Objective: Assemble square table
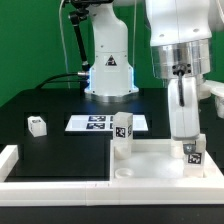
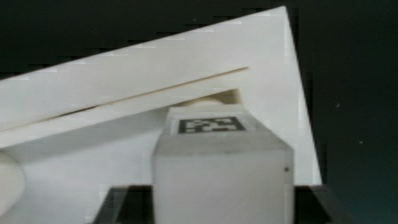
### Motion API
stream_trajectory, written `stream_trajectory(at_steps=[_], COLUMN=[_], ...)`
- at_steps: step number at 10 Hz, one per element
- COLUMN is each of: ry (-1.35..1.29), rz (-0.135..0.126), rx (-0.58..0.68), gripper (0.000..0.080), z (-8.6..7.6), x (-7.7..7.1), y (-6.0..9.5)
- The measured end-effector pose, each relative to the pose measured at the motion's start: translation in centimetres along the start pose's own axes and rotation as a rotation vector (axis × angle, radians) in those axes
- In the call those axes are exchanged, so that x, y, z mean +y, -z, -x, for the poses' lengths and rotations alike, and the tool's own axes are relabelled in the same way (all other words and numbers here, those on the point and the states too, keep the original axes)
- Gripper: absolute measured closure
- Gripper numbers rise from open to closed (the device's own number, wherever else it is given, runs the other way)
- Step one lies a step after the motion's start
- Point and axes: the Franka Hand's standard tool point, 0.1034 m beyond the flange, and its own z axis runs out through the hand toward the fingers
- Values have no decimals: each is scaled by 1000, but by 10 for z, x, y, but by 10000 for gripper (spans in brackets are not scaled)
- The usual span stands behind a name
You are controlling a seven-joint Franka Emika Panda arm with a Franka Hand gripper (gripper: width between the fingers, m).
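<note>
The square table's large white panel (image 1: 150, 165) lies at the front right of the black table. One white tagged leg (image 1: 123, 135) stands upright on the panel's corner toward the exterior view's left. My gripper (image 1: 186, 140) is shut on a second leg (image 1: 191, 155), holding it upright over the panel's right side. In the wrist view this leg (image 2: 222, 160) fills the space between the dark fingers (image 2: 128, 205), tag facing up, with the panel (image 2: 107, 110) behind it. Whether the leg touches the panel I cannot tell. A third leg (image 1: 38, 125) lies loose at the left.
The marker board (image 1: 100, 122) lies flat mid-table in front of the arm's base (image 1: 108, 75). White border rails (image 1: 12, 160) run along the front and left edges, and the panel rests against the front one.
</note>
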Motion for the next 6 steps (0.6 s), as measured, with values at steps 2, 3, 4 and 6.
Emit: stream_trajectory(at_steps=[2,3,4,6], ry=[-91,-119,-134,-127], rz=[-1,-1,-3,-5], rx=[5,6,9,10], gripper=[505,505,489,318], z=[-2,-3,-4,-4], x=[0,0,0,0], y=[0,1,1,0])
